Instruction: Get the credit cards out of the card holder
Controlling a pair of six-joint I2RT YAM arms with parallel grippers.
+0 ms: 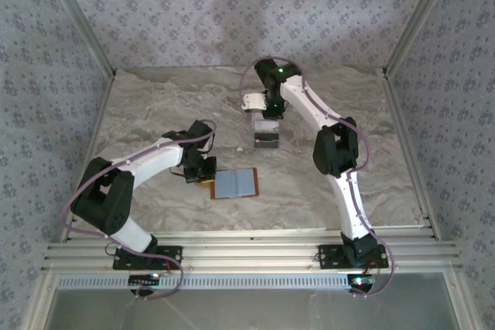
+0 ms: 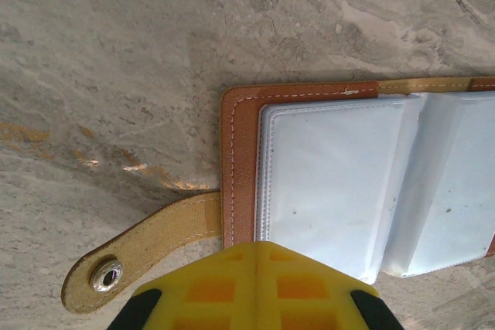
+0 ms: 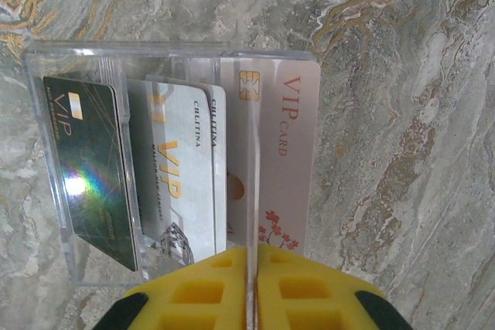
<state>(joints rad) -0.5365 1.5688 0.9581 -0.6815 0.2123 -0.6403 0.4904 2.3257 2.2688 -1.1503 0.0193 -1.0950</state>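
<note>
Over on the left, the small brown leather bifold card holder [image 1: 234,183] lies open and flat on the grey marbled tabletop [image 1: 155,113], pale grey-blue sleeves facing up. The left gripper [image 1: 204,171] sits right at its left edge. From the left wrist, the yellow fingertips [image 2: 259,268] are clenched together into 1 block, most likely with the holder's thin edge between them. They are at the left edge of the holder's orange-brown rim [image 2: 238,168]. The tan side tab [image 2: 155,241] sticks out to the left, its silver snap [image 2: 106,274] facing up.

Further back, well apart from the holder, the right gripper [image 1: 267,112] is down at the clear see-through plastic rack [image 1: 267,137]. Here are the credit cards, 4 of them standing in the rack's slots: a dark green one [image 3: 87,168] on the left, 2 silvery-white ones [image 3: 189,168] in the middle and a pale pink one [image 3: 290,160] on the right.

The right gripper's yellow pads [image 3: 193,291] are almost together, just a hairline slit between them, lined up with a thin clear edge over the pink card. Whether they pinch anything, I cannot tell.
</note>
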